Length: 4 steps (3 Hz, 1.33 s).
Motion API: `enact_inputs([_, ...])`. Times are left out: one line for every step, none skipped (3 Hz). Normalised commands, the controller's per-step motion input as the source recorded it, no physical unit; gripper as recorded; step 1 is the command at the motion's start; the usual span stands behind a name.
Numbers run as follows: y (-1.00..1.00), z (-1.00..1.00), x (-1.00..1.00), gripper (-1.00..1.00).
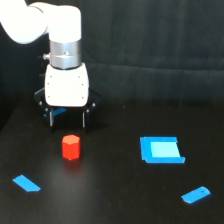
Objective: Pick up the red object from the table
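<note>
Risk first: claw (67, 121) parked in upper left of frame, above and slightly behind red object (71, 147), not touching it. Fingers spread, nothing between them. Descent off-centre could clip the block's top edge and tip or skid it across the bench (110, 200). Small block with faceted sides, so pads landing on corners rather than flats likely to squirt it out on closing. Closing too high would pinch only the top rim; slip probable on lift.

Red object: bright red-orange, small, upright prism with angled facets, top face a shade lighter. Standing alone left of centre, faint reflection beneath on dark matte surface.

Elsewhere: blue square piece (161, 150) right of centre, well apart. Thin blue strip (26, 183) lower left, another blue sliver (195, 194) lower right. None near the approach line.
</note>
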Motion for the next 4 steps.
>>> enact_inputs([-0.75,-0.12,0.14,0.99])
enact_inputs([-0.82,-0.09,0.11,0.91])
enact_inputs([-0.80,-0.28,0.27,0.99])
enact_inputs([-0.57,-0.36,0.31,0.97])
